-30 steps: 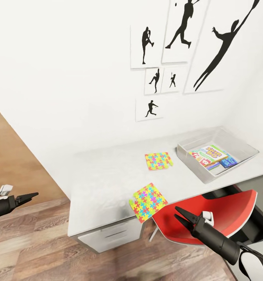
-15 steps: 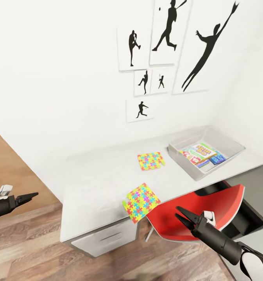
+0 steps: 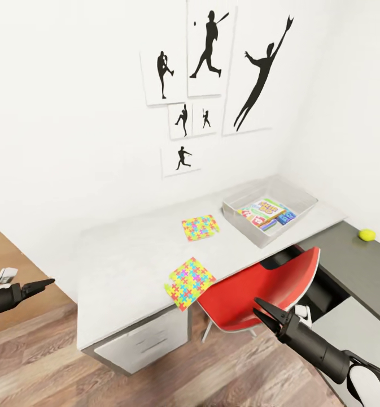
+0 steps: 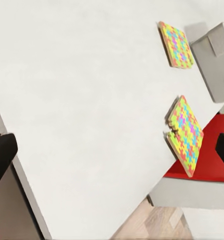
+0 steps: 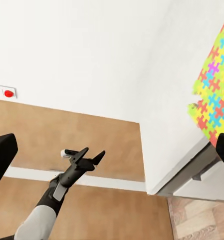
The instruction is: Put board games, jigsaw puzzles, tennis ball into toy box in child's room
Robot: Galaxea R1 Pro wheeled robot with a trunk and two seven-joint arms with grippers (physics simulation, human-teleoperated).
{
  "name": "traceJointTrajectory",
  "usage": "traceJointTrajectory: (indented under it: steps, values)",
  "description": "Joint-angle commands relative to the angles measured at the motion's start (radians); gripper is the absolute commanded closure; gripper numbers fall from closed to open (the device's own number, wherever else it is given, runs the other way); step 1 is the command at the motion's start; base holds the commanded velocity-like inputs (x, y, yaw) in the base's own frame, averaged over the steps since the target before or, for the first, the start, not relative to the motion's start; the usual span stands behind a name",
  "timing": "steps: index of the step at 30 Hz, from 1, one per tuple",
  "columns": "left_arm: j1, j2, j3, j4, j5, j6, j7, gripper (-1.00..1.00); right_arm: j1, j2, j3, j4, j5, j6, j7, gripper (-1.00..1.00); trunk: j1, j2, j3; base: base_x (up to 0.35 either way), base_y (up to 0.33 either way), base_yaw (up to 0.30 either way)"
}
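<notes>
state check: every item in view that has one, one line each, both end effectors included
left end effector: empty, fingers wide apart, open
right end effector: open, empty
toy box: on the table, board games inside
near jigsaw puzzle: flat on the table, corner past the front edge
far jigsaw puzzle: flat on the table, beside the toy box
tennis ball: resting on the lower dark shelf unit

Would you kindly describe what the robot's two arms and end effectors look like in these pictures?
Both arms are matte black cylinders. Each tapers into a black end effector, left, right, with two slim pointed fingers. A small white block sits near each wrist. The right arm has a white segment further back.
</notes>
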Motion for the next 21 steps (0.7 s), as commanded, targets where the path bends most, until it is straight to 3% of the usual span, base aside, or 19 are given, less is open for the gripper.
traceJointTrajectory:
  steps: [1,17,21]
  values:
    - [-0.001,0.0,0.003,-0.001,-0.01,0.011,-0.009,-1.0,-0.001,0.0,-0.001,0.0,0.0,0.006,0.002,-1.0,0.0,-0.002,-0.001,-0.072,0.036,-0.236]
    - [-0.001,0.004,0.003,-0.001,-0.009,0.011,-0.009,-1.0,-0.001,0.0,0.0,0.0,0.0,0.005,0.001,-1.0,0.0,-0.002,0.017,-0.014,0.007,-0.236]
    - [-0.001,0.015,0.002,-0.007,-0.005,0.011,-0.009,-1.0,-0.001,0.0,0.0,0.0,0.0,0.004,0.001,-1.0,0.0,-0.002,0.021,0.0,0.0,-0.236]
